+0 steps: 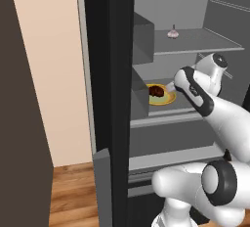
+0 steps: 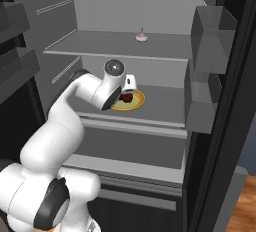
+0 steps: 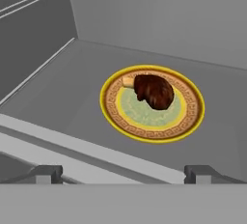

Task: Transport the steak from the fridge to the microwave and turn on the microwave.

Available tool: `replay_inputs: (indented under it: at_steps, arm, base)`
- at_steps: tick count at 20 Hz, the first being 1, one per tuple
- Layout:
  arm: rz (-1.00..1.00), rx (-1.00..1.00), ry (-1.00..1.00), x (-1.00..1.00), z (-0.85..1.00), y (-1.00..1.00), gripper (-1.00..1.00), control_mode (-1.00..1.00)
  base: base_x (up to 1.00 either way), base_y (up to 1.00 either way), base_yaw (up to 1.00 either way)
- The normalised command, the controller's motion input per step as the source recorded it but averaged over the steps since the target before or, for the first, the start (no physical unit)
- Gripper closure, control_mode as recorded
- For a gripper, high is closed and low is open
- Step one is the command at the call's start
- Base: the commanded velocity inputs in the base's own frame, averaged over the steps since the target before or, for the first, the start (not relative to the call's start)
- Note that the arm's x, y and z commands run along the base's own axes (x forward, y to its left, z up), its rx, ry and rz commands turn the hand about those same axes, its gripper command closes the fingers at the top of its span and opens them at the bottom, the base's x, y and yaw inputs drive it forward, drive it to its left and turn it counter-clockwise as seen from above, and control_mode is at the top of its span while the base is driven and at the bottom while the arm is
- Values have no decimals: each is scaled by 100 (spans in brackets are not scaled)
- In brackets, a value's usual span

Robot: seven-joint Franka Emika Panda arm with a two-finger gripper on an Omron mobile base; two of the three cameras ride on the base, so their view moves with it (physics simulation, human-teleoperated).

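Note:
The steak (image 3: 154,91) is a dark reddish-brown lump lying on a yellow-rimmed plate (image 3: 144,132), with a small tan food piece (image 3: 127,81) touching its left side. The plate stands on the middle shelf (image 2: 165,101) of the open fridge (image 1: 113,74). My gripper (image 3: 123,175) is open, its fingertips (image 3: 46,174) spread wide, hovering in front of and above the steak (image 2: 127,97) without touching it. In the left base view the hand reaches in just right of the steak (image 1: 156,91). The microwave is out of view.
A small pinkish-white bulb (image 2: 141,37) sits on the upper shelf. Grey door bins (image 2: 212,31) hang on the right door, and more bins (image 1: 141,40) on the left black door. The shelf's front lip (image 3: 72,146) lies between my fingers and the plate.

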Motion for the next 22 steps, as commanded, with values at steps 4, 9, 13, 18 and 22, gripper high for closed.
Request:
replay_inputs:
  at_steps: [4, 9, 13, 18, 22]
  arm:
    - [3, -2, 1, 27, -24, 0, -100, -100]
    - [3, -1, 0, 27, -14, 0, -100, -100]
    - [3, -1, 0, 28, -16, 0, -100, -100]
    - [2, 0, 0, 32, -16, 0, -100, -100]
    - [2, -1, 0, 33, -14, -6, -100, -100]
  base:
    - [0, 0, 0]
    - [0, 0, 0]
    - [0, 0, 0]
    - [0, 0, 0]
    - [0, 0, 0]
